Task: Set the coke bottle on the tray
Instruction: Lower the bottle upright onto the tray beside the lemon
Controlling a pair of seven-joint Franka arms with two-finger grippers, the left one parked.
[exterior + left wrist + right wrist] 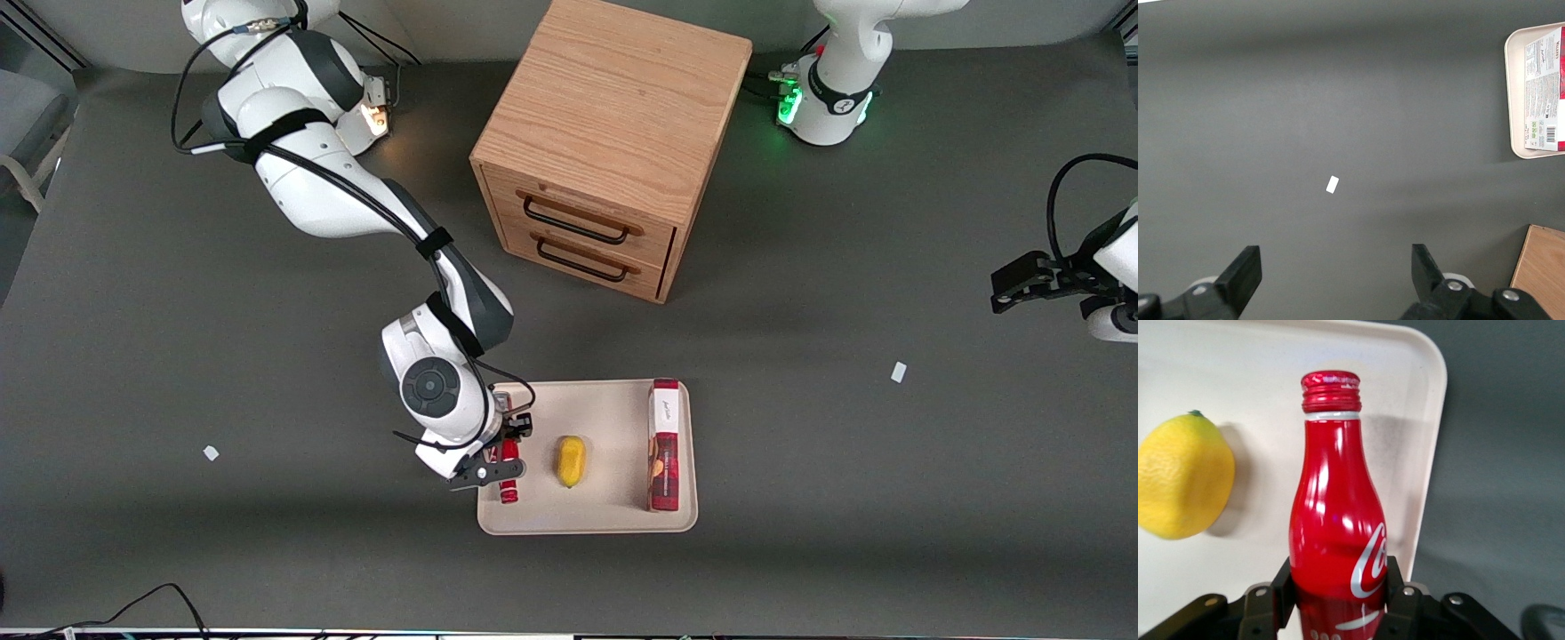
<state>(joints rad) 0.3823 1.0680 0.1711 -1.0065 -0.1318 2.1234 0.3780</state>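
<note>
The coke bottle [1335, 513] is red with white script and a red cap. My right gripper [1337, 577] is shut on its lower body, with a finger [1283, 580] pressed to each side. In the front view the gripper [505, 452] holds the bottle [509, 484] lying flat, cap toward the front camera, over the cream tray [613, 523] just inside its rim at the working arm's end. The tray's rim [1431, 420] runs beside the bottle. I cannot tell whether the bottle rests on the tray.
A lemon [571, 460] lies mid-tray, beside the bottle [1181, 477]. A red-and-white box [664, 444] lies on the tray toward the parked arm's end. The wooden drawer cabinet [613, 116] stands farther from the front camera. Small white scraps [899, 372] [211, 452] lie on the table.
</note>
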